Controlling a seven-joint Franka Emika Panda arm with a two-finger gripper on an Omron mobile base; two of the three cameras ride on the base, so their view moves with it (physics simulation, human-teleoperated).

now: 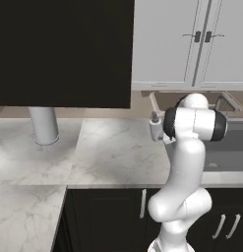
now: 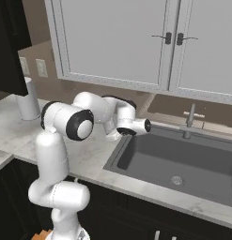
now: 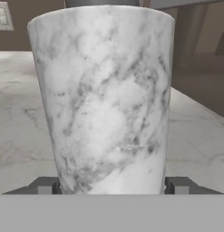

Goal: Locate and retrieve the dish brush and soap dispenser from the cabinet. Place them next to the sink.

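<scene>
The soap dispenser (image 3: 104,99), a white marbled bottle with a dark pump top, stands upright between my two dark fingertips (image 3: 46,185), which press against its lower sides. My gripper (image 3: 111,186) is shut on it. In the left base view the soap dispenser (image 1: 155,128) is over the marble counter just left of the sink (image 1: 226,152), partly hidden by my arm; whether it rests on the counter I cannot tell. The black cabinet (image 1: 64,49) hangs at the upper left. The dish brush is out of view.
A tall plain grey cylinder (image 1: 44,125) stands on the counter under the black cabinet. The sink basin (image 2: 183,159) has a metal faucet (image 2: 189,119) behind it. White-doored cabinets (image 2: 136,42) hang above. Marble counter (image 1: 108,152) stretches left of the sink.
</scene>
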